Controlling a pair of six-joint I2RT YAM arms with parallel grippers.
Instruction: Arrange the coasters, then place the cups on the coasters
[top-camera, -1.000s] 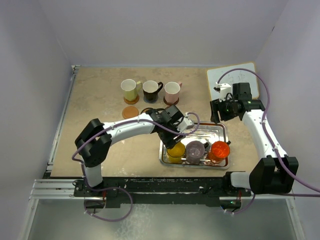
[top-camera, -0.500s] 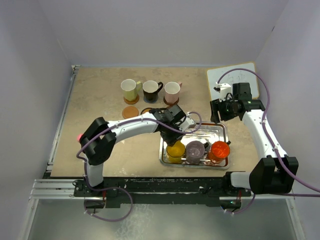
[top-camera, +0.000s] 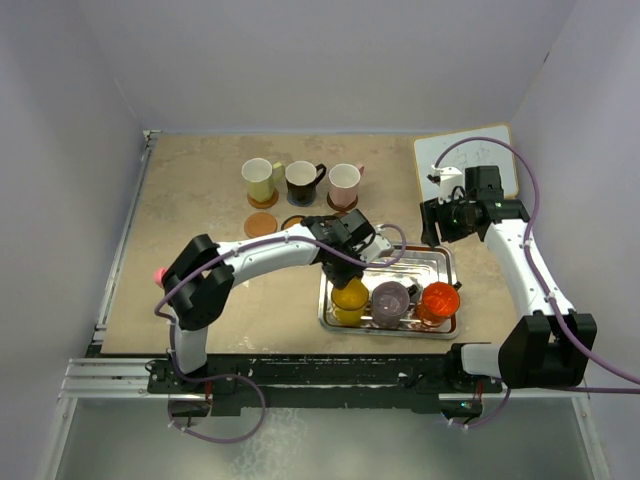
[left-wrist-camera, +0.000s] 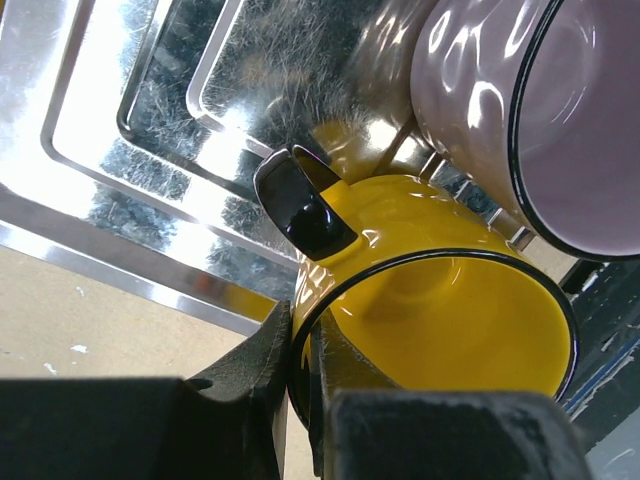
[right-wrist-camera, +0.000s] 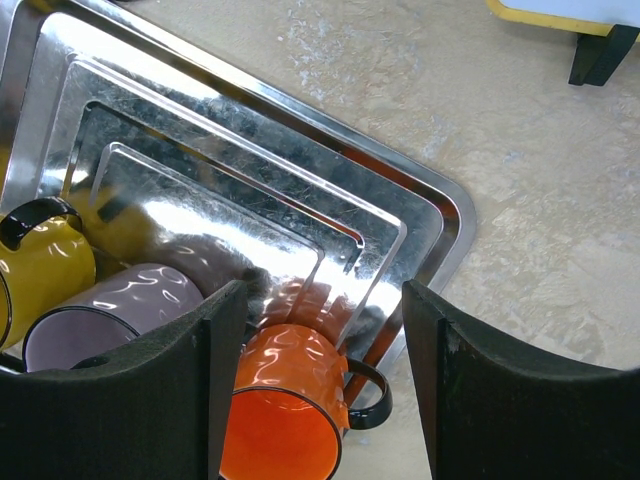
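Top external view
- Steel tray (top-camera: 425, 262): on the table (top-camera: 200, 280), just ahead of the arm bases.
- Mugs in the tray: a yellow-orange mug (top-camera: 350, 300) at the tray's near-left corner, a greyish-purple mug (top-camera: 390, 300) in the middle of its near edge, and an orange-red mug (top-camera: 439, 298) at its near-right corner.
- Mugs off the tray: a pale yellow mug (top-camera: 258, 178), a black mug (top-camera: 300, 180) and a pinkish-white mug (top-camera: 344, 179) stand in a row beyond the tray's far-left corner, each on a coaster.
- Bare orange-brown coaster (top-camera: 261, 224): between that row and the tray, off to the tray's left. A second coaster beside it is partly under the left arm.
- Left gripper (top-camera: 349, 284): down at the yellow-orange mug, inside the tray's left end.
- Right gripper (top-camera: 430, 222): over the tray's far-right corner.

Left wrist view
- Grip: the fingers (left-wrist-camera: 262, 360) are clenched on the yellow-orange mug's rim, one outside the wall and one inside.
- Mug handle: black, pointing toward the tray's middle.
- Neighbour: the greyish-purple mug is just beside it; whether they touch I cannot tell.

Right wrist view
- Grip: released, jaws standing wide, holding nothing.
- Below: the tray's corner rim and the orange-red mug, with the greyish-purple and yellow-orange mugs further along the tray.
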